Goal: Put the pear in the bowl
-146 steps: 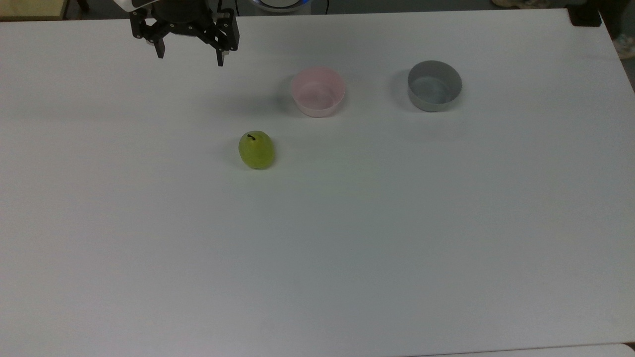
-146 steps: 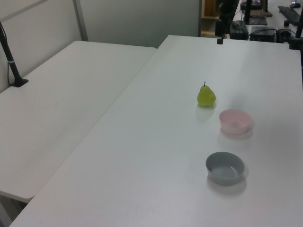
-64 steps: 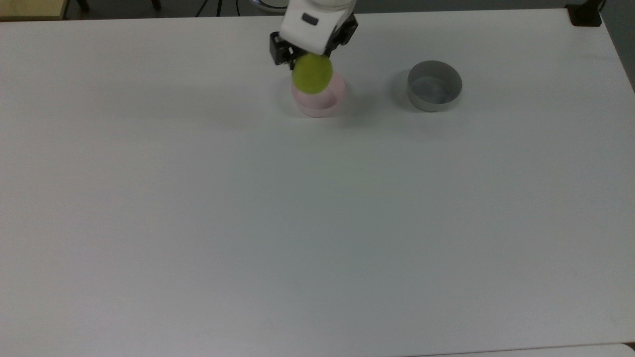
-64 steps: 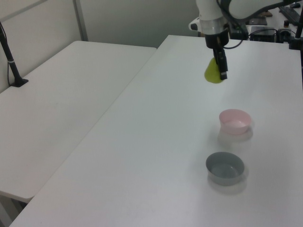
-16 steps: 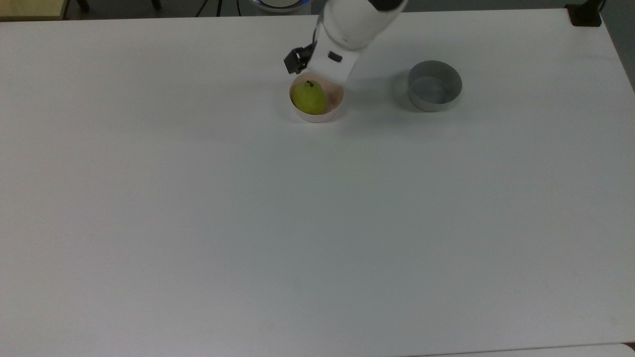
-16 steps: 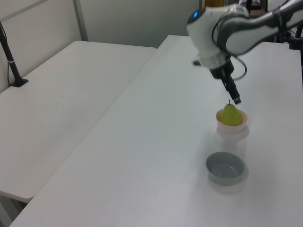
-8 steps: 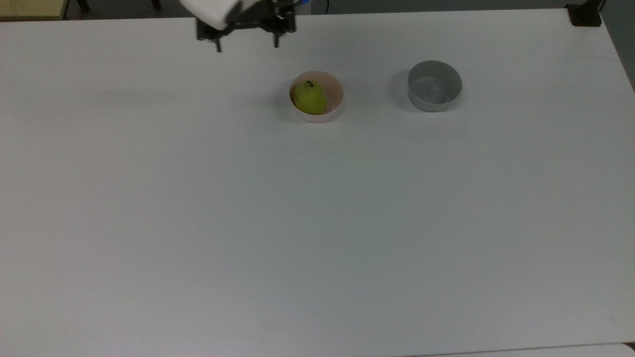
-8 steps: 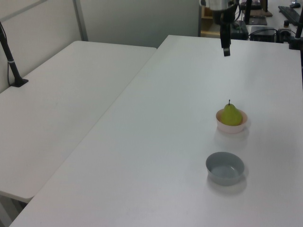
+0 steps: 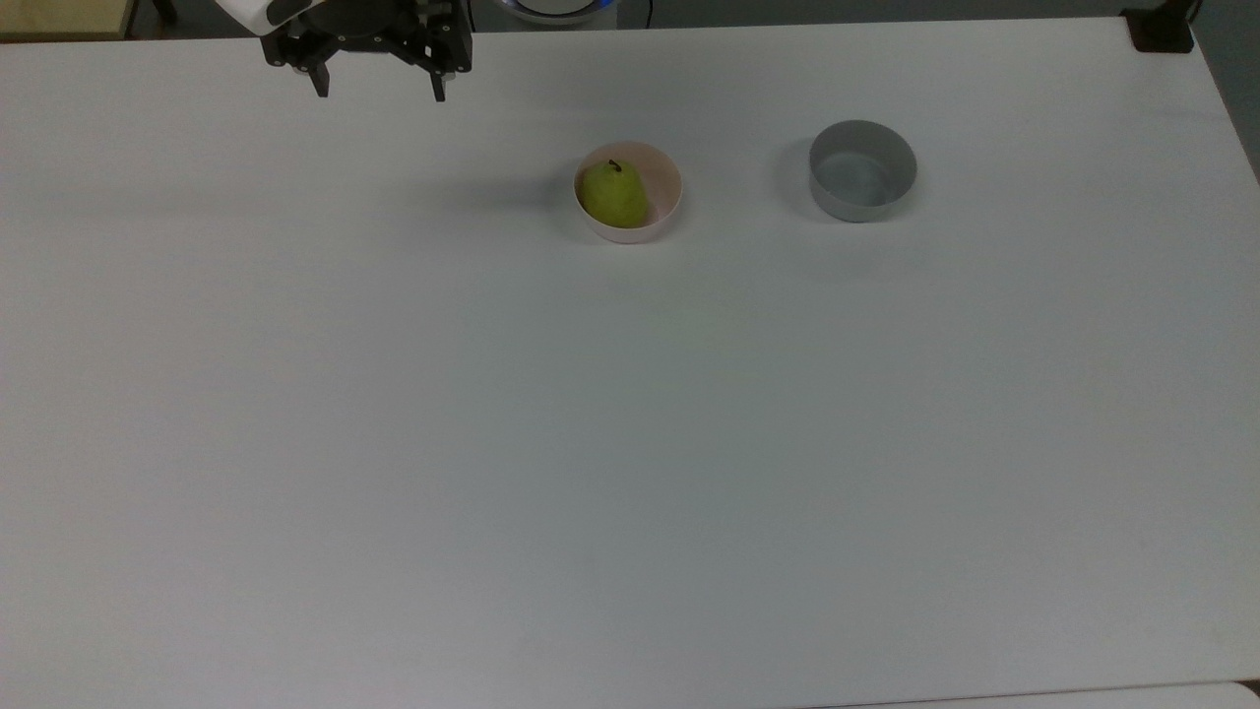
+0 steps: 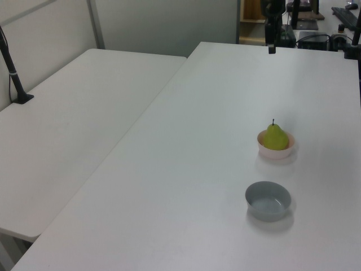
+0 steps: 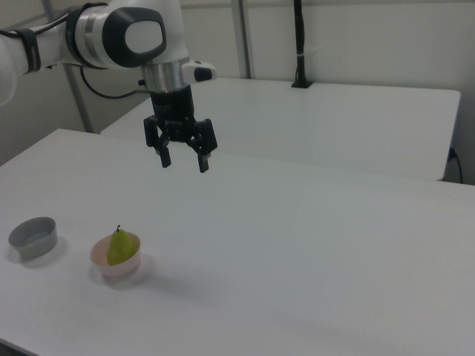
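In the top view the pear (image 9: pixel 614 194) sits inside the pink bowl (image 9: pixel 664 197), so the placement looks done; the grey bowl (image 9: pixel 862 183) stands apart on the bench (image 9: pixel 630 443). In the left view the pear (image 10: pixel 276 137) stands stem-up. In the right view the gripper (image 11: pixel 183 162) hangs wide open, empty, well clear.

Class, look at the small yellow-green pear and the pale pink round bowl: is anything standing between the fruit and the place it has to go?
Nothing does. The small yellow-green pear already sits upright inside the pale pink round bowl, and the open black two-finger gripper hangs well away, empty.
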{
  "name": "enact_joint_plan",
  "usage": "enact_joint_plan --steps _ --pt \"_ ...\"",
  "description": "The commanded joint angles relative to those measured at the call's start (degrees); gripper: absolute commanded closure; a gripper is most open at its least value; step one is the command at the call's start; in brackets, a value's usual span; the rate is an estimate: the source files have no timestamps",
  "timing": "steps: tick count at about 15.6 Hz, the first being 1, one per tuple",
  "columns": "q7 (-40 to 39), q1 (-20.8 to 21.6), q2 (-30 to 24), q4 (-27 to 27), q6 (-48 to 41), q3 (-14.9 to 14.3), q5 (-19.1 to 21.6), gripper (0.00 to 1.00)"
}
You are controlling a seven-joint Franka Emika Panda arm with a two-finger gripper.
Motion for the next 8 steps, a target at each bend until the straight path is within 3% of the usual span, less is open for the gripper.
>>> enact_joint_plan --steps 1,8 --pt "-1.5 -0.4 -0.3 0.4 1.4 -0.3 0.5 0.0" --pt "-1.7 -0.5 -0.4 0.9 1.4 -0.3 0.9 0.0"
